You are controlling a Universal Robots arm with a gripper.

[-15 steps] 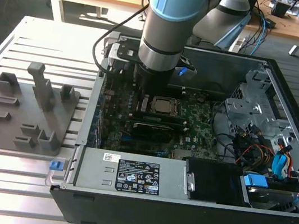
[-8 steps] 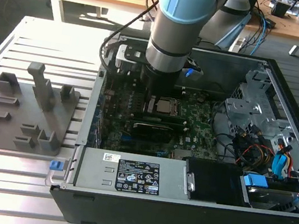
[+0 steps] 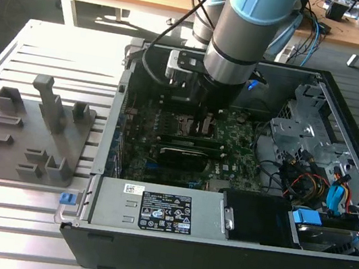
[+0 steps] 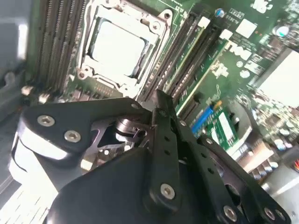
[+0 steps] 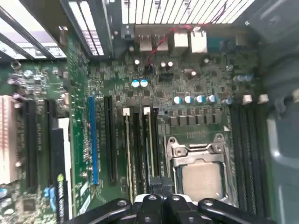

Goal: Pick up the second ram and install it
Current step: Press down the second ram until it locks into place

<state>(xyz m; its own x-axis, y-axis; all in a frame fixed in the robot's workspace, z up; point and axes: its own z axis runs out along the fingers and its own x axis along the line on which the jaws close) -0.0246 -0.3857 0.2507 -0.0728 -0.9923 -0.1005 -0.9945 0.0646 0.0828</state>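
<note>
My gripper [image 3: 203,121] is down inside the open computer case, over the memory slots beside the CPU socket [image 5: 202,179]. Its fingers [image 5: 159,185] stand together, shut, at the top edge of the second ram [image 5: 148,149], a slim green stick that stands in the second slot from the socket. In the second wrist view the fingertips [image 4: 159,95] sit on the line of that stick [image 4: 184,53]; whether they touch it I cannot tell. Another stick [image 5: 127,149] stands in a slot further from the socket. The green motherboard [image 3: 235,150] lies under all of this.
The case walls [image 3: 120,98] ring the work area, with a drive cage and bundled cables [image 3: 309,179] at the exterior view's right. A power supply [image 3: 160,210] sits at the front. A grey holder plate with blocks [image 3: 30,128] lies outside, at the exterior view's left.
</note>
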